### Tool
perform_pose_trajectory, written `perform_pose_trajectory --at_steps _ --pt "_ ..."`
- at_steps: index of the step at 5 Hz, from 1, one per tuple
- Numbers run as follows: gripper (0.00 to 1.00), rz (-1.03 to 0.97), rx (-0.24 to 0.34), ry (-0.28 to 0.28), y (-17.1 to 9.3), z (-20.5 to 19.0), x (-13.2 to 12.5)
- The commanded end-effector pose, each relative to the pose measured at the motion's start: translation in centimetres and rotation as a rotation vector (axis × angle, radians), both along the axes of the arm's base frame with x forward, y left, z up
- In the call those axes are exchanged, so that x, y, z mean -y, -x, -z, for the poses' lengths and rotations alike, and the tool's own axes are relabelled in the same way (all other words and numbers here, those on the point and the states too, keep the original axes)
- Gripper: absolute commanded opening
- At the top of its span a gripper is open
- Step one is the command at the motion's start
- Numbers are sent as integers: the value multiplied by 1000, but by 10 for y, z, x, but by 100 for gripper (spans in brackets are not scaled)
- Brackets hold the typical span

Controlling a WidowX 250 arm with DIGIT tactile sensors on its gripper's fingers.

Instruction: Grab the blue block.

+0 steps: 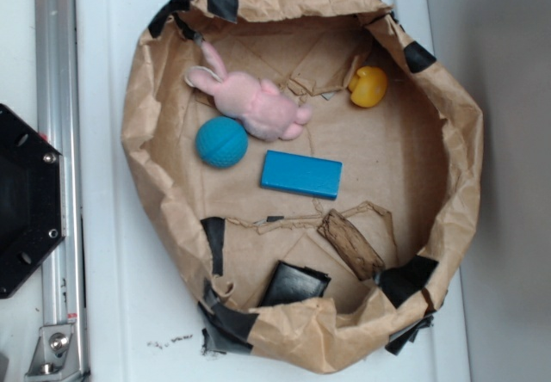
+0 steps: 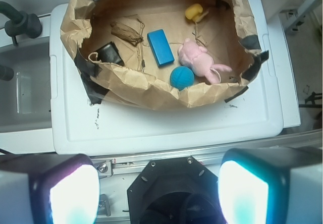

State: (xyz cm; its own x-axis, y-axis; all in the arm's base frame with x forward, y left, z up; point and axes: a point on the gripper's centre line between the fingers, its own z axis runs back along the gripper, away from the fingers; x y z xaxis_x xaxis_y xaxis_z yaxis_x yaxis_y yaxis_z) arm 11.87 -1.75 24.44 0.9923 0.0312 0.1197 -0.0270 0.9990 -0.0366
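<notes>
Nothing grabbed yet. Your gripper (image 2: 159,191) sits with jaws apart, well outside the bag (image 1: 448,227). Block (image 1: 301,174) lies flat mid-bag, just beside the ball (image 1: 221,141). Full approach and grasp remain.

In the wrist view the pincer (image 2: 159,193) shows only as two blurred, glowing fingers (image 2: 70,196) cut off by the bottom edge, but its tips are in sight. The paper nest's near wall (image 2: 151,90) hides no part of the teal ball (image 2: 181,77). In the exterior view the black mount (image 1: 26,201) is cut off at the left edge.
</notes>
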Motion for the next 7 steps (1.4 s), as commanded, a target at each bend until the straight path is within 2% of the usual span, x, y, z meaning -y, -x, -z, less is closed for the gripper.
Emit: perform_pose_trajectory --at_steps 1,2,3,4,5,6,7 --pt "100 0 0 0 0 0 0" --pt "100 179 -17 -1 -50 25 -3" --pt "100 281 27 -4 -101 56 4" --pt "100 365 25 -31 -150 102 9" --pt "100 455 -83 18 -156 157 13" --pt "100 452 -123 3 -145 208 11" --pt "100 456 -178 -52 -134 236 13"
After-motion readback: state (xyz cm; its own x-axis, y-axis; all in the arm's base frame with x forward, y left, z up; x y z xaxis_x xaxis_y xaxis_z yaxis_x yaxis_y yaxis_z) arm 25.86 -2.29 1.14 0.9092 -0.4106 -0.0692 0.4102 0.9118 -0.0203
